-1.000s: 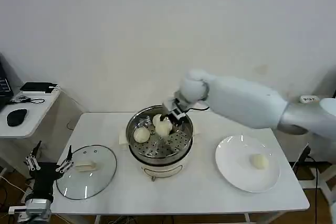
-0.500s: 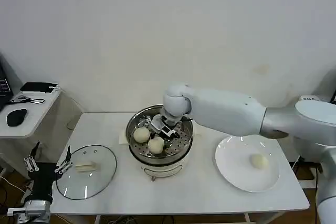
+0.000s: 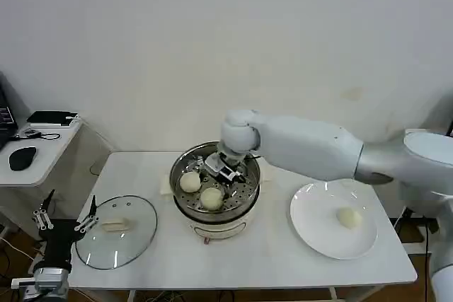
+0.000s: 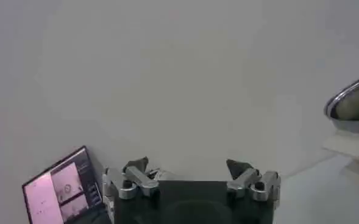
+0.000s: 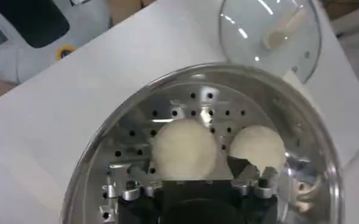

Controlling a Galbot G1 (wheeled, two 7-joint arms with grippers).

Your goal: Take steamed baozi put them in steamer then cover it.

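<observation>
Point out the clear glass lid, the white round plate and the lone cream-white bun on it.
Clear glass lid (image 3: 117, 232), head view: on the glass below its handle.
White round plate (image 3: 315, 228), head view: on its bare surface.
Cream-white bun (image 3: 348, 218), head view: its centre.

The head view looks forward and down from above on the whole white worktop, with the steamer at its middle. The right wrist view sits close over that steamer, facing down into its perforated tray, and also takes in the cover lying on the worktop beyond the steamer. The left wrist view looks level from high beside the worktop toward the wall; it shares the steamer's rim, seen from the side and farther off
</observation>
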